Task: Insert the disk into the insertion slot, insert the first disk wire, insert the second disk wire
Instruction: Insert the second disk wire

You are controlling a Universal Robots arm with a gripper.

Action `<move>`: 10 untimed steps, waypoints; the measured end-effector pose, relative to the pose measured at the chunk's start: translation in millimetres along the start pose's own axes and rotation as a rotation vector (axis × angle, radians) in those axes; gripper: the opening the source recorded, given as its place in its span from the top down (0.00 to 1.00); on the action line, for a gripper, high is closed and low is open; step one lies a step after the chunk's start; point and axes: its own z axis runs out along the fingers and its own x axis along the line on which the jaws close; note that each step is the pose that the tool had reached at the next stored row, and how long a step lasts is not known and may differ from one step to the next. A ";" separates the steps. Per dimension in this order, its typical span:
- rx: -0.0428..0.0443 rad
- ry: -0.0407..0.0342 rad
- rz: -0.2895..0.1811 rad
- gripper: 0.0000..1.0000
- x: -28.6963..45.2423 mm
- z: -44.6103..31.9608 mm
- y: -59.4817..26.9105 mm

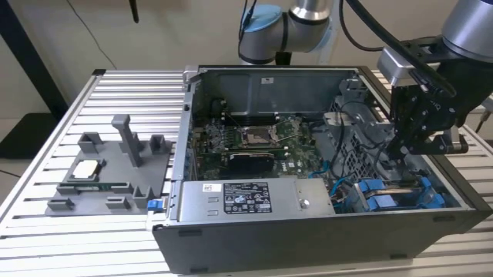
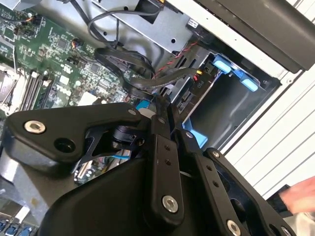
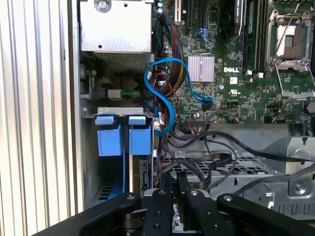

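The gripper (image 1: 419, 151) hangs inside the case above the slot (image 1: 400, 193), its jaws drawn together. Judging by the blue rails, the disk (image 3: 140, 172) seems seated; wire work is in hand, needing fine alignment.

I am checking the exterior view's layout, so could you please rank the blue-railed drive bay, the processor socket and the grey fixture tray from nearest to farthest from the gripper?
1. The blue-railed drive bay, just below the gripper.
2. The processor socket, mid-case, toward the exterior view's left.
3. The grey fixture tray, outside the case, far left.
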 end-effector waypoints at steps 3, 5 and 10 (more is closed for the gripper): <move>0.0000 0.0012 0.000 0.84 1.8 2.0 0.1; 0.0000 0.0012 0.000 0.84 5.9 2.9 0.1; 0.0002 0.0072 0.002 0.84 10.8 6.3 1.6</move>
